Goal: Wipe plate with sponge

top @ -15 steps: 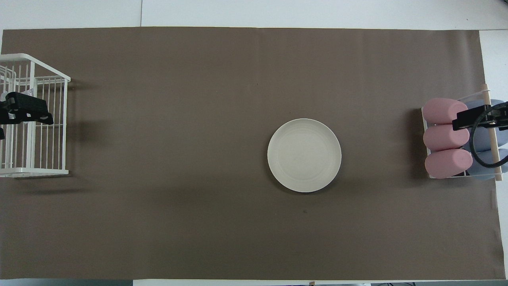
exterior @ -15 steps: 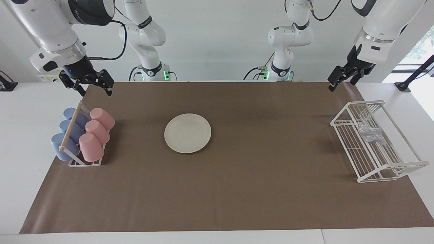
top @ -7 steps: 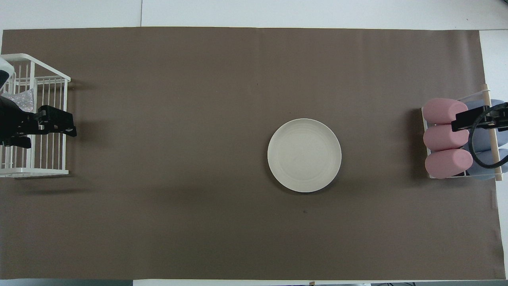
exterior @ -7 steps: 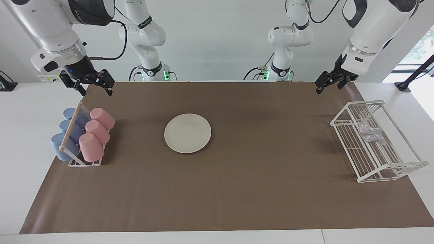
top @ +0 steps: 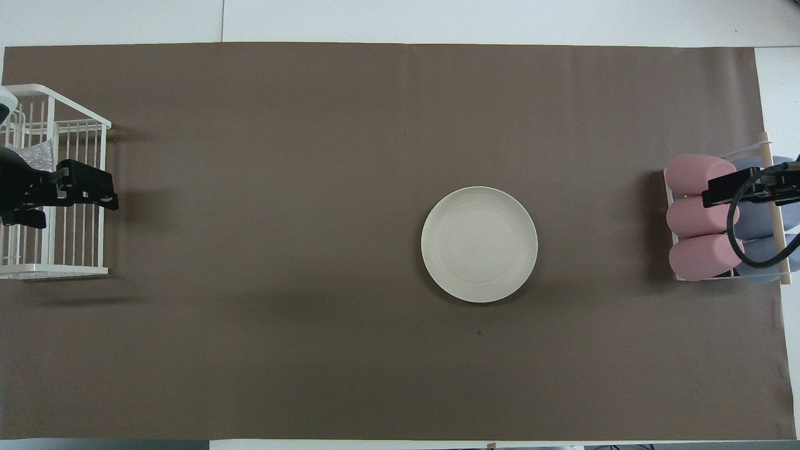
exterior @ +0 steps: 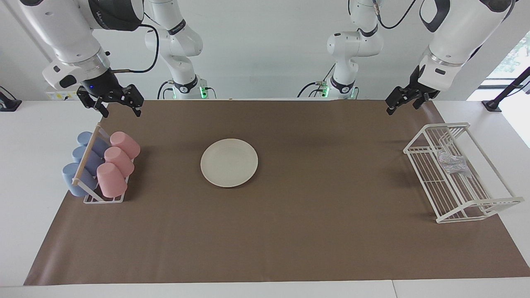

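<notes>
The cream-white plate (exterior: 229, 162) (top: 479, 244) lies flat on the brown mat, somewhat toward the right arm's end of the table, with nothing on it. The silvery sponge (exterior: 451, 162) (top: 31, 156) rests inside the white wire rack (exterior: 480, 205) (top: 56, 270) at the left arm's end. My left gripper (exterior: 402, 107) (top: 72, 200) hangs open high over the rack's plate-side edge, holding nothing. My right gripper (exterior: 120, 111) (top: 756, 190) hangs open and empty above the cup holder.
A cup holder (exterior: 103, 199) (top: 725, 275) at the right arm's end carries three pink cups (exterior: 112, 180) and three blue cups (exterior: 74, 179) lying on their sides under a wooden rod. The brown mat (exterior: 290, 231) covers most of the table.
My left gripper has moved slightly toward the middle of the table, still above the wire rack, uncovering the sponge. My right gripper has drifted slightly toward the middle.
</notes>
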Action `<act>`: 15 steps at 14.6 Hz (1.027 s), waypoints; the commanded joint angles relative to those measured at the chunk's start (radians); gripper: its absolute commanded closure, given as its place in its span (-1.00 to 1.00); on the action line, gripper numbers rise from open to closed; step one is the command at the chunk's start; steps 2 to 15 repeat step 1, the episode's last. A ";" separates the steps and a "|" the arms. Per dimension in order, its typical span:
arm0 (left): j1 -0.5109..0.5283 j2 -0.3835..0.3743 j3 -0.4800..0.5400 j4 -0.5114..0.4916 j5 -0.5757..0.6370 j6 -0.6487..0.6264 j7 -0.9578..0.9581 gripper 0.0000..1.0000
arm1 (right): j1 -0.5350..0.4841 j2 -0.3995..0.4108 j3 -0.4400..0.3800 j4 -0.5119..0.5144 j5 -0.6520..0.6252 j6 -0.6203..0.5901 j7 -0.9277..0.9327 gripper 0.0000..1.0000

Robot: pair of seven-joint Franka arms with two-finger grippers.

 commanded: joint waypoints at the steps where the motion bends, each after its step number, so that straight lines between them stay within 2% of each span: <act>1: 0.001 0.009 0.005 0.022 -0.001 -0.021 0.010 -1.00 | -0.002 0.006 0.003 0.009 -0.003 -0.002 -0.010 -1.00; 15: 0.001 0.009 0.005 0.022 -0.001 -0.021 0.010 -1.00 | -0.002 0.006 0.003 0.009 -0.003 -0.002 -0.010 -1.00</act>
